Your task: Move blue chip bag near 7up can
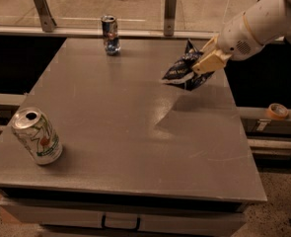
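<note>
The blue chip bag point(180, 69) is a crinkled dark navy foil bag, held in the air above the table's right side. My gripper point(204, 65) is shut on the bag's right part, with the white arm reaching in from the upper right. The bag's shadow lies on the table below it. The 7up can point(37, 136) is white-silver with green and red markings and stands upright near the table's front left corner, far from the bag.
A slim blue and silver can point(110, 35) stands at the back of the grey table point(125, 122). A railing with metal posts point(170, 6) runs behind the table. A roll of tape point(276, 111) lies on a ledge at the right.
</note>
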